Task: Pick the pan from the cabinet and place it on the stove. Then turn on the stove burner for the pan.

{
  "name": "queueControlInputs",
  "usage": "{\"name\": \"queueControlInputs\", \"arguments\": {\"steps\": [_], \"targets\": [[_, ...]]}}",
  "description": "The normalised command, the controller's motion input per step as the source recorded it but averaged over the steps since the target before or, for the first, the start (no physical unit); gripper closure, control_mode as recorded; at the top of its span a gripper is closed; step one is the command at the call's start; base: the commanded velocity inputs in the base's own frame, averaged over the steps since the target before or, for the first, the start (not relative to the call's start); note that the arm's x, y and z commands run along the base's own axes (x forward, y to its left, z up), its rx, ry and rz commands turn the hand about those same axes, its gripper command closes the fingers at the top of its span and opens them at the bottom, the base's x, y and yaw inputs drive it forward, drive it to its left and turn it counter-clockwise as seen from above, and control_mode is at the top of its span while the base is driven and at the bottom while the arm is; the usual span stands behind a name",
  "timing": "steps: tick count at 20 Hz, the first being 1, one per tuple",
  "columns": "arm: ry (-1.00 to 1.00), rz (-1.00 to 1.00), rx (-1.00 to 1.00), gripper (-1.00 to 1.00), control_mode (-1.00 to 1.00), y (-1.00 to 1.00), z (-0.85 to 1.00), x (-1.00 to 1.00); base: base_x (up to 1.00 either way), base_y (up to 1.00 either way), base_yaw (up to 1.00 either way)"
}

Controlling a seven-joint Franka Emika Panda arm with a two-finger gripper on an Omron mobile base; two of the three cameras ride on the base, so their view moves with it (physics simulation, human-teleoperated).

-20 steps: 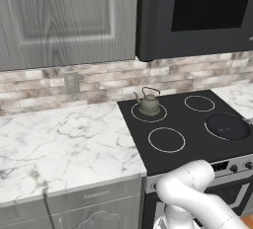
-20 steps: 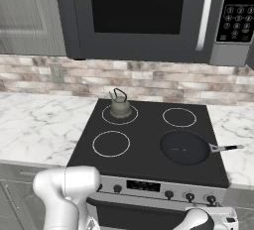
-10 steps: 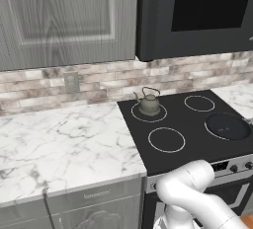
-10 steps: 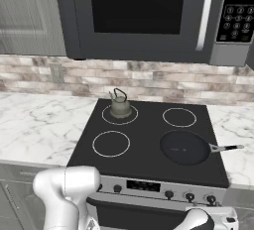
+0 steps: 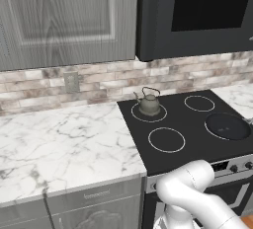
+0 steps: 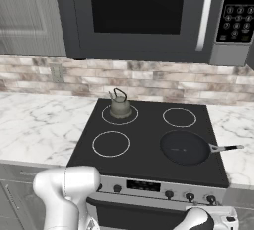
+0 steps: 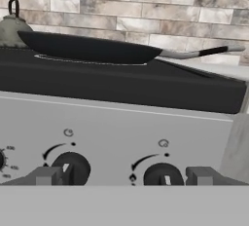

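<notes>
The black pan [image 6: 184, 148] rests on the front right stove burner of the black glass stove [image 6: 149, 130], its handle [image 6: 225, 148] pointing right. It also appears at the right edge [image 5: 227, 126] in the left base view. In the hand view the pan [image 7: 87, 48] sits above the silver front strip, with a sliver of the white burner ring [image 7: 90, 60] under it. My gripper [image 7: 126, 177] is open, low in front of the strip. The right knob [image 7: 164, 175] lies between its fingertips [image 7: 48, 176] and the left knob [image 7: 72, 168] just inside the left one. The grey cabinet [image 5: 64, 20] is closed.
A small grey-green kettle [image 6: 119, 105] stands on the back left ring. The black microwave [image 6: 144, 16] hangs over the stove. Marble counter [image 5: 59, 144] runs to the left, with grey drawer fronts [image 5: 94, 203] below. More knobs [image 6: 169, 194] line the strip.
</notes>
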Motion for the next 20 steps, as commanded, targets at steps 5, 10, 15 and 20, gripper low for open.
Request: {"name": "queueControlInputs", "arguments": {"steps": [5, 10, 15, 20], "targets": [[0.0, 0.0, 0.0, -1.0, -1.0, 0.0, 0.0, 0.05, 0.0, 0.0, 0.0], [0.0, 0.0, 0.0, -1.0, -1.0, 0.0, 0.0, 0.05, 0.0, 0.0, 0.0], [0.0, 0.0, 0.0, -1.0, -1.0, 0.0, 0.0, 0.06, 0.0, 0.0, 0.0], [0.0, 0.0, 0.0, -1.0, -1.0, -0.01, 0.0, 0.03, 0.0, 0.0, 0.0]]}}
